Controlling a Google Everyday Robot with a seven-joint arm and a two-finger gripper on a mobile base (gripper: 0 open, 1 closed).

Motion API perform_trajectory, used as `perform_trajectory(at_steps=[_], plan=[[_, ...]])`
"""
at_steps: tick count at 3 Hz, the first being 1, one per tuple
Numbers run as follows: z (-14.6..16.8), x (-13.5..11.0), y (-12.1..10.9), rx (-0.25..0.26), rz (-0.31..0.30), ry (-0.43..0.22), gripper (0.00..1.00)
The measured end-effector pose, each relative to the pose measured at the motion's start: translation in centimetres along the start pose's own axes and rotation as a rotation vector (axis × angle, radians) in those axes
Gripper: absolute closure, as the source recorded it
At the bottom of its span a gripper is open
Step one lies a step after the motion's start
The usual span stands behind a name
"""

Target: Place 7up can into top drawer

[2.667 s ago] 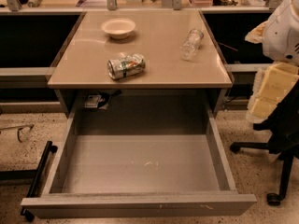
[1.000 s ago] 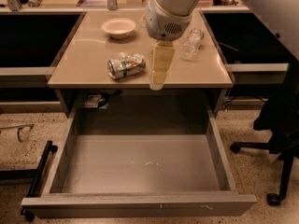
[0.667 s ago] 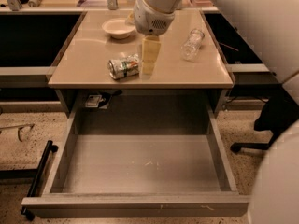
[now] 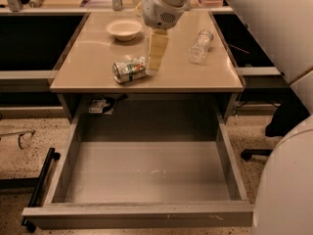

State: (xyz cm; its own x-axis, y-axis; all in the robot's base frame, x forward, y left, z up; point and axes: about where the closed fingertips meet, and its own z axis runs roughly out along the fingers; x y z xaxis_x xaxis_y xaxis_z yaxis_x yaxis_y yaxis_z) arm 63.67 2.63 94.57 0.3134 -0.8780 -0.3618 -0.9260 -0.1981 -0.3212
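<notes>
Camera view: see 7up can (image 4: 129, 70) lying on its side near the front edge of the tabletop (image 4: 83, 62), with gripper (image 4: 153, 70) hanging just right of it, maybe touching; can't tell whether open or closed. Looks like grasp approach, so shift left, centre over the can body, straddle its short axis and close gently on the dented wall. Avoid bowl (image 4: 124, 29) and plastic bottle (image 4: 200, 46), then lift straight up before moving to the open top drawer (image 4: 146, 175) below.
</notes>
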Motion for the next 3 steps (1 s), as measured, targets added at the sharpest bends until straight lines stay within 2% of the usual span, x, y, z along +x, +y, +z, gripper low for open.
perform_trajectory(at_steps=[1, 2, 3], plan=[[2.1, 0.1, -1.4, -0.015, -0.010, -0.038, 0.00], [5.6, -0.7, -3.8, -0.039, -0.024, -0.102, 0.00], [7.9, -1.2, -4.2, -0.066, -0.005, -0.134, 0.00]])
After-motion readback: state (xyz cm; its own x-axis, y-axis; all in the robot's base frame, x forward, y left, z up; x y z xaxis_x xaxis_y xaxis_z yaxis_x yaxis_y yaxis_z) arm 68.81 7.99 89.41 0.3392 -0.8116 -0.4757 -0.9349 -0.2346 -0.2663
